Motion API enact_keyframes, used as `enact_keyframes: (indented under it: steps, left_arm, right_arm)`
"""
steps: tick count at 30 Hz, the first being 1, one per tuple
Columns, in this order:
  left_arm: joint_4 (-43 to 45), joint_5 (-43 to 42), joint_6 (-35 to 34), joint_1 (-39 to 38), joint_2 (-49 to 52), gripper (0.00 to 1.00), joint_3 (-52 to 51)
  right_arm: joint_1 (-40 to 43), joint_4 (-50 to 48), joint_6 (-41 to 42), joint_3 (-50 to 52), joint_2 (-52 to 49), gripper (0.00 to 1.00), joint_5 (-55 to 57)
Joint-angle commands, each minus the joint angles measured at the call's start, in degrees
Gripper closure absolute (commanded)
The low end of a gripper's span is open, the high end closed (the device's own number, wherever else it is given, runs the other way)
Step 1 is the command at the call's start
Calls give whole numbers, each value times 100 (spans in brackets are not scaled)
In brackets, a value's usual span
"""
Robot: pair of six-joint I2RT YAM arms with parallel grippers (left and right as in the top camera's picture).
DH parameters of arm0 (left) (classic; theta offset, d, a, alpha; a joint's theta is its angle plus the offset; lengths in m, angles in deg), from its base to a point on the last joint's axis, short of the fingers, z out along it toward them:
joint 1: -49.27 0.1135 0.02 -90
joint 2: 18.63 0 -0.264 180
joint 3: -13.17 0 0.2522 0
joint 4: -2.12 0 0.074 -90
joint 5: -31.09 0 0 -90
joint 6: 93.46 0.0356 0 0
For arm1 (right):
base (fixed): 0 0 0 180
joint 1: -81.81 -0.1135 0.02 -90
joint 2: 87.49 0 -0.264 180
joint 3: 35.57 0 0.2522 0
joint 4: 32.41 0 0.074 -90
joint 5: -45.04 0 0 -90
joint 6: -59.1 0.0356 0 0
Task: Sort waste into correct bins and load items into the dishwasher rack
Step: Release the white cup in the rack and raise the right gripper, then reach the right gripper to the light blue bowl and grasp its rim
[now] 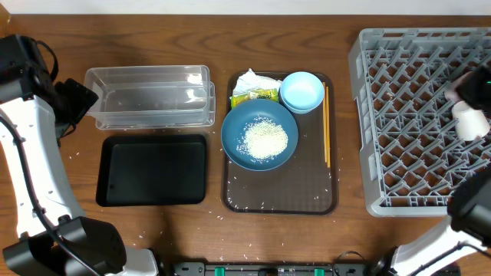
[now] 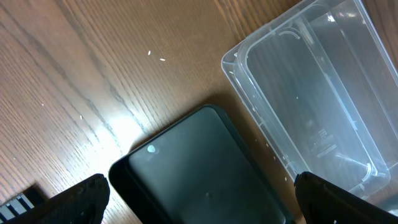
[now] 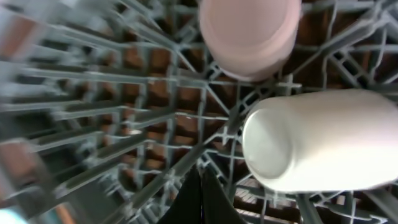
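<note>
Rice in dark-blue bowl; pink cup, white cup at rack's right edge; grains fleck table; left gripper apart, right gripper together.

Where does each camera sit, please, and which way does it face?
Overhead: above the table, facing down; left arm, right arm show.
Left wrist: above black tray and clear tub, facing down; open left gripper shows.
Right wrist: low over the rack, facing pink cup, white cup; shut right gripper shows.
Shared: overhead also shows tray, tub, rack.
</note>
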Motion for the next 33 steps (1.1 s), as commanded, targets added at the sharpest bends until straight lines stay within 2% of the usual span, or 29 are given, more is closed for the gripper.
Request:
enact_keyframes:
  steps: [1,6,11,26,30,33]
  left_arm:
    - [-26,31,-52,20,-81,2,90]
    - [-26,31,-52,20,-81,2,90]
    - [-26,31,-52,20,-81,2,90]
    - [-26,31,-52,20,-81,2,90]
    - [-26,31,-52,20,-81,2,90]
    - [-26,31,-52,20,-81,2,90]
  right_arm:
    - [-63,-4,374,17,-210,99,1005]
    - [20,83,413,17,-214,99,1226]
    - [162,341,660,17,-214,99,1899]
    - [483,863,901,-26,522,99,2085]
    - [452,852,822,-26,748,99,1458]
    - [326,651,-81,-26,898,99,-188]
